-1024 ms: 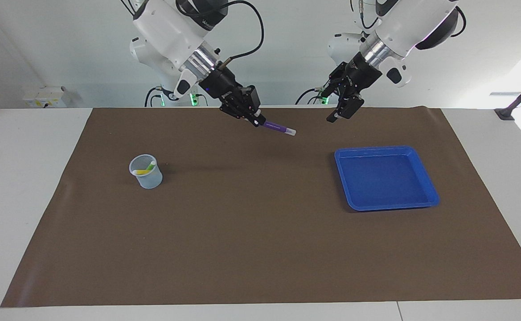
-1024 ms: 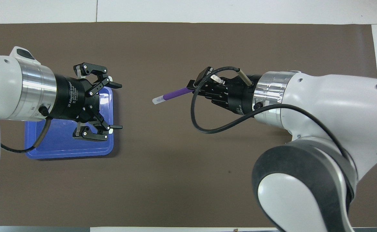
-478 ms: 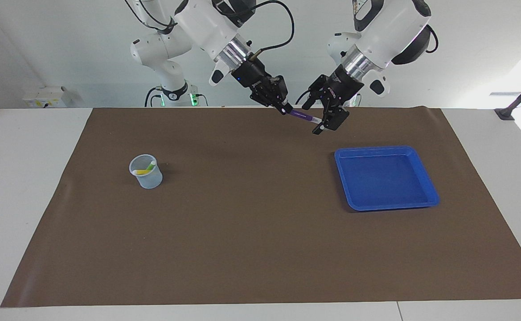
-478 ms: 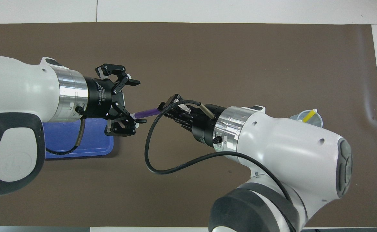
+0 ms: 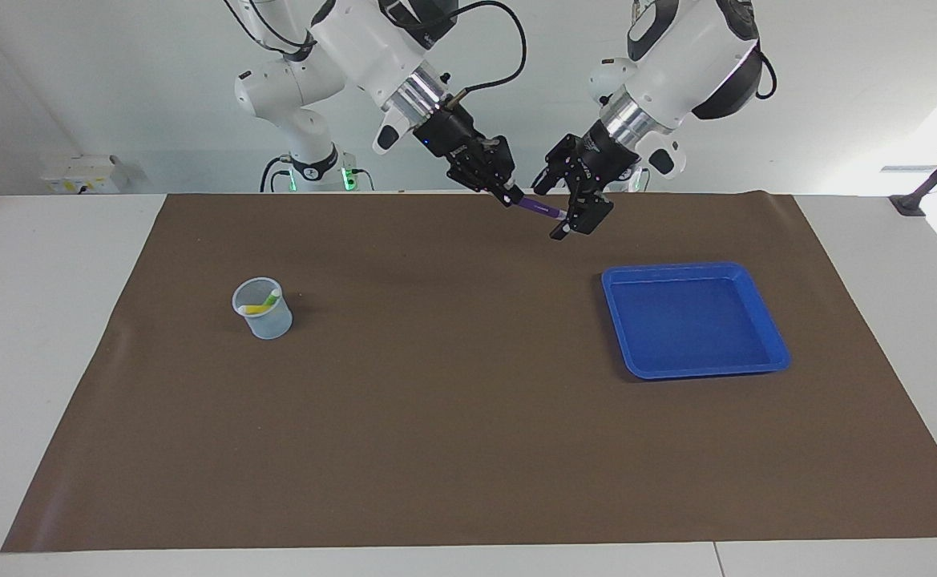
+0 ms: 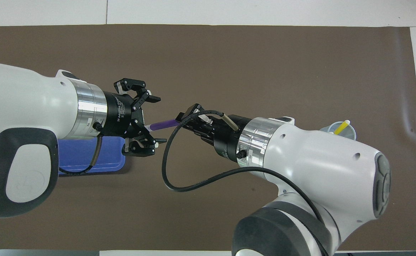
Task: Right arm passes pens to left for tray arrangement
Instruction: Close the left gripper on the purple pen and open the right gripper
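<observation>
1. Handover point, over the middle of the brown mat [image 5: 468, 417], front to back: the right gripper [image 5: 508, 195] is clamped on the purple pen [image 5: 540, 209] and holds it out level toward the left arm's end of the table, pale end leading
2. The left gripper [image 5: 558, 210] stood well apart a second ago, over the tray's near corner. It has since closed the gap, and its fingers now stand wide on either side of the pen's pale end. The overhead view shows one finger on each side of the pen and neither yet pressing on it
3. Finding: the pen remains in the right arm's charge alone. In my judgement the transfer is at the point of the left gripper's closing, and the right should not release before that grip is made
4. The blue tray [image 5: 676, 270] lies farther out, toward the left arm's end, with no pen in it
5. The translucent cup [image 5: 264, 320] stands toward the right arm's end and holds the yellow pen [image 5: 256, 309] and the green pen [image 5: 272, 299], both awaiting their turn
</observation>
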`<state>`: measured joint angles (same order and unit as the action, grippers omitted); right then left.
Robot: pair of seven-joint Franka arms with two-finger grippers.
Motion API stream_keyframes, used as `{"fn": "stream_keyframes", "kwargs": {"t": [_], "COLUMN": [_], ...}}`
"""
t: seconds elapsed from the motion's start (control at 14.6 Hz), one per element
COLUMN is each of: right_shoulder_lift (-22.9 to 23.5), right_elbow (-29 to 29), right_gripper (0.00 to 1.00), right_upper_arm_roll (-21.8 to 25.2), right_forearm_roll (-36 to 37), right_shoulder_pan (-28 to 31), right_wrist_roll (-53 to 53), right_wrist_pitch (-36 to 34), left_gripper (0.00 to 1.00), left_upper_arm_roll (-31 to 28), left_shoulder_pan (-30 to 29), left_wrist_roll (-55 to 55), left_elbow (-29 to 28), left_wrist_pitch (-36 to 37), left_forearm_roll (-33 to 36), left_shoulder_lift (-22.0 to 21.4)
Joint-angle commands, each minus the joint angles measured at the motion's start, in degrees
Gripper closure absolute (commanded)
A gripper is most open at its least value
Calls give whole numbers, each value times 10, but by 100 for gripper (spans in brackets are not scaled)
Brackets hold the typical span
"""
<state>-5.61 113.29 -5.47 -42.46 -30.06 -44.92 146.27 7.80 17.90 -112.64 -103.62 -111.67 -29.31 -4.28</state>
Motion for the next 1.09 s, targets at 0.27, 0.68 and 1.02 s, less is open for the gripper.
{"fn": "stream_keyframes", "kwargs": {"t": [0.27, 0.68, 1.02], "right_shoulder_lift": [-14, -14, -14], "right_elbow": [15, 15, 15], "right_gripper": [100, 100, 100], "right_upper_arm_roll": [-2, -2, -2], "right_forearm_roll": [-15, -15, -15], "right_shoulder_pan": [3, 3, 3], "right_wrist_roll": [6, 7, 12], "right_wrist_pitch": [5, 5, 4], "left_gripper": [37, 42, 90], "left_upper_arm_roll": [-7, -12, -12], "left_shoulder_pan": [13, 7, 7], "left_wrist_roll": [-8, -4, 0], "left_elbow": [-10, 0, 0], "left_wrist_pitch": [25, 49, 48], "left_forearm_roll": [-8, -8, -5], "left_shoulder_lift": [-13, -14, -14]}}
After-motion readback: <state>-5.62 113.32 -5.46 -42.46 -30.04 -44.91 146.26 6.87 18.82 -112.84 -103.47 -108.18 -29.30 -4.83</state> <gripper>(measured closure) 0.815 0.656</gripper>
